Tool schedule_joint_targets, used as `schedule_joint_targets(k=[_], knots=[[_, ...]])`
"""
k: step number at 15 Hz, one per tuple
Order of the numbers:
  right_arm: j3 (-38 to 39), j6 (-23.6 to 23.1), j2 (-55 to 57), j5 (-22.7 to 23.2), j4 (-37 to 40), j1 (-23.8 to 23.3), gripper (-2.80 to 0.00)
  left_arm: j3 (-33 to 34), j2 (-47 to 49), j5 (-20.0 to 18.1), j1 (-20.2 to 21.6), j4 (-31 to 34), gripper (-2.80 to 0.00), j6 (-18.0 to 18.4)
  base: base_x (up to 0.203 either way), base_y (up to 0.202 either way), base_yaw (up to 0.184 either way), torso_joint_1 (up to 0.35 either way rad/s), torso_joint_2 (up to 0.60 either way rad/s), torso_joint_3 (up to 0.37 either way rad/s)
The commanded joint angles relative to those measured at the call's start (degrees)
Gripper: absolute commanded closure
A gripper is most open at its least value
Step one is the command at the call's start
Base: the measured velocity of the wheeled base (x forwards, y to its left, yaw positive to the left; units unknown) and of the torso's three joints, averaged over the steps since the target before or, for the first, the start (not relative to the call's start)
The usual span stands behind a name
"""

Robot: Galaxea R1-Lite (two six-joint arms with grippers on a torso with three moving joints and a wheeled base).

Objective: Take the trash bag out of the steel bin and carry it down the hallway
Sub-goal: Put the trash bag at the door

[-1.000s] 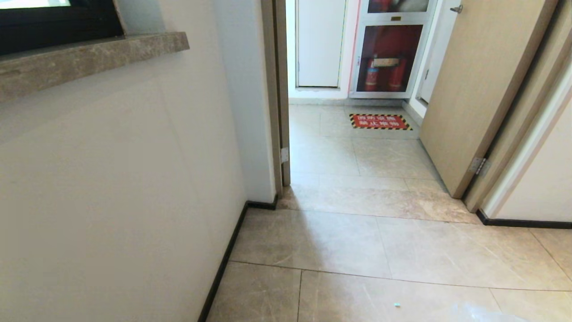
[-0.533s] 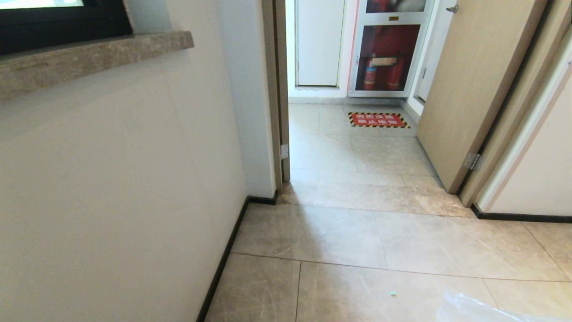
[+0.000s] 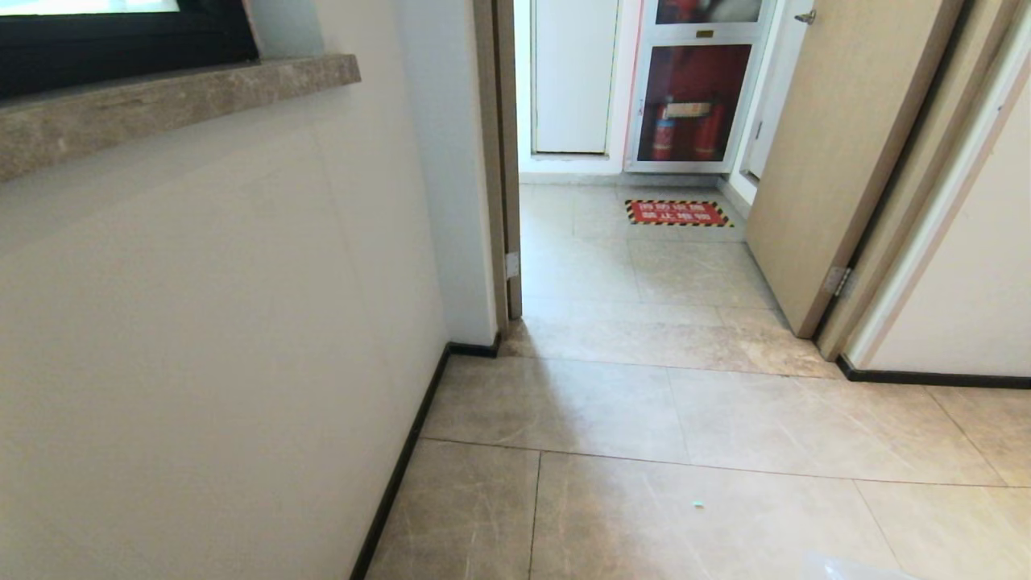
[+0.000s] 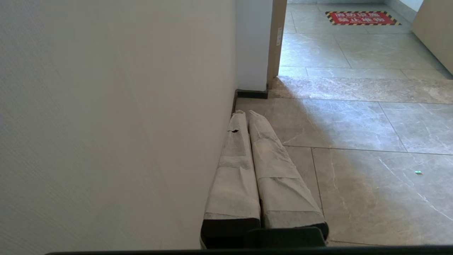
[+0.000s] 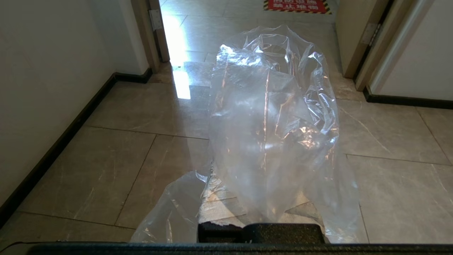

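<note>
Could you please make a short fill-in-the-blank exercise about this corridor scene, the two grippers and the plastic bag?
1. The right gripper is shut on the clear trash ____.
2. The left gripper is shut and holds ____.
3. On the floor before the fire cabinet lies a red sign with a yellow-and-____ striped border.
4. The wooden door on the right of the doorway stands ____.

Missing words: bag; nothing; black; open
</note>
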Motion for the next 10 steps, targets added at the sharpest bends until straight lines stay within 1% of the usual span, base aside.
schedule_joint_targets(k=[1, 8, 9, 10], knots=[[0.00, -0.03, 0.09, 0.01, 0.02, -0.04, 0.00, 0.00, 0.02, 0.04, 0.00, -0.05, 0.00, 0.17, 0.000, 0.000, 0.000, 0.000, 0.00, 0.000], [0.00, -0.03, 0.00, 0.01, 0.02, -0.04, 0.00, -0.09, 0.02, -0.13, 0.00, 0.30, 0.00, 0.30, 0.000, 0.000, 0.000, 0.000, 0.00, 0.000], [0.00, -0.03, 0.09, 0.01, 0.02, 0.01, 0.00, -0.09, 0.02, -0.18, 0.00, 0.30, 0.00, 0.30, -0.095, -0.060, 0.009, 0.002, 0.01, -0.002], [0.00, -0.03, 0.07, 0.01, 0.02, -0.03, 0.00, -0.09, 0.02, -0.18, 0.00, 0.30, 0.00, 0.30, -0.183, -0.127, 0.002, 0.007, 0.00, 0.006]])
